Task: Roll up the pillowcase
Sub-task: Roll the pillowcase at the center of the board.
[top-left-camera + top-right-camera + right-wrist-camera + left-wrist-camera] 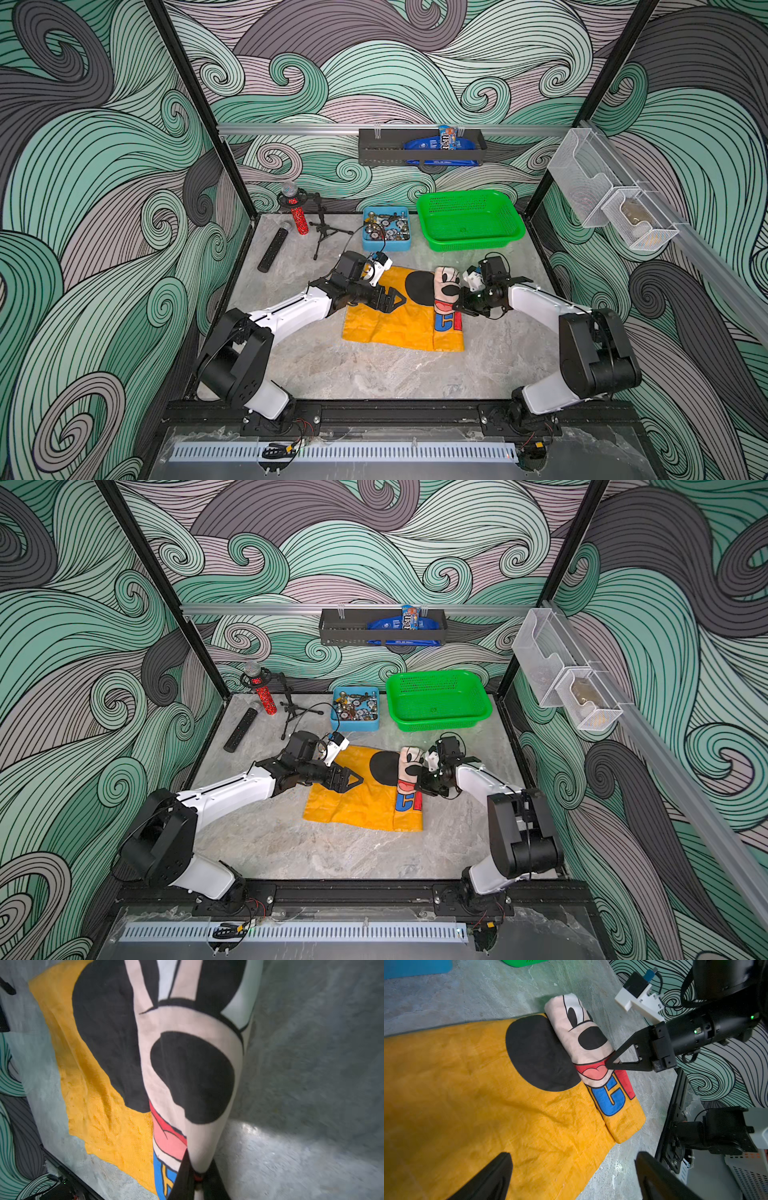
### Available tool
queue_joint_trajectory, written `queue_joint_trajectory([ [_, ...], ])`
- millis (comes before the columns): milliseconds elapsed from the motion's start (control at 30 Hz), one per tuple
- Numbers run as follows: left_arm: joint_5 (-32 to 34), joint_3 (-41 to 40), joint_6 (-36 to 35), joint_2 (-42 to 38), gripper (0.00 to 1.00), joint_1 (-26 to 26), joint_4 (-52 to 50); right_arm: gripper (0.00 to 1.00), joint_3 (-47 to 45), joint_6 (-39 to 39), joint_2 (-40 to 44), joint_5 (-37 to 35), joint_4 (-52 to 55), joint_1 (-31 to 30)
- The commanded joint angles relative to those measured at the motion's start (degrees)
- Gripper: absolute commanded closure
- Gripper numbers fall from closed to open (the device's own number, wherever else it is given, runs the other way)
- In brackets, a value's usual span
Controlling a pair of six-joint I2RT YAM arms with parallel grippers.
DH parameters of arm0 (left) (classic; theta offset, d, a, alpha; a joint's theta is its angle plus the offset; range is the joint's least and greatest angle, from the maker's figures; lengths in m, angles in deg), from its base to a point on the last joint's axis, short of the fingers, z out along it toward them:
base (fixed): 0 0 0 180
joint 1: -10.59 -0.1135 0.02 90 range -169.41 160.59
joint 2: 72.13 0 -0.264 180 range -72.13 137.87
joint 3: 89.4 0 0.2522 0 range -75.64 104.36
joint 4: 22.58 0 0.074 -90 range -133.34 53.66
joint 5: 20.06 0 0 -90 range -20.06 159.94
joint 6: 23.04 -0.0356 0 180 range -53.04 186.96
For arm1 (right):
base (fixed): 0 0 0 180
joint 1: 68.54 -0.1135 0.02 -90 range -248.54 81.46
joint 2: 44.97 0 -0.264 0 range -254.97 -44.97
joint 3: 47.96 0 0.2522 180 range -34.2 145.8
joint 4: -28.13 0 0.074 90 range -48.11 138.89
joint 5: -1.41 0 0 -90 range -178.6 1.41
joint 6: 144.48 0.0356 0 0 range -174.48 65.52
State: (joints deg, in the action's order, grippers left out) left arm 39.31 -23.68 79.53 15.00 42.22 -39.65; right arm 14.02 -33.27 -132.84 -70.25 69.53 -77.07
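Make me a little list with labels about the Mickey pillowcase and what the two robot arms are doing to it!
Pillowcase: yellow pillowcase with a cartoon mouse print, on the grey table
Rolled so far: only the end on the robot's right side, a short roll; the rest lies flat
Right tool: right tool shut, pinching the roll
Left tool: left tool open, over the flat part, gripping nothing
Behind the pillowcase: green basket and blue box of small metal bits

Only a blue letter C (609, 1095) can be read, printed on the pillowcase (467, 1084) just beside the right claw (610, 1064).
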Motion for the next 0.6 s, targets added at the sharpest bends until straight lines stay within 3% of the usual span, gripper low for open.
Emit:
queue_joint_trajectory([
  [0,-1.7,0.2,0.1,0.5,0.05,-0.3,0.6,0.84,2.2,-0.4,0.1,-2.7,5.4,0.1],
  [200,-1.8,0.1,-0.3,0.2,0.05,-0.3,-0.1,0.54,5.8,2.2,0.1,0.4,5.3,-1.9],
  [567,-1.9,-1.6,0.1,-0.7,0.04,-0.3,0.5,0.53,11.6,6.9,-2.3,3.1,3.2,-9.5],
])
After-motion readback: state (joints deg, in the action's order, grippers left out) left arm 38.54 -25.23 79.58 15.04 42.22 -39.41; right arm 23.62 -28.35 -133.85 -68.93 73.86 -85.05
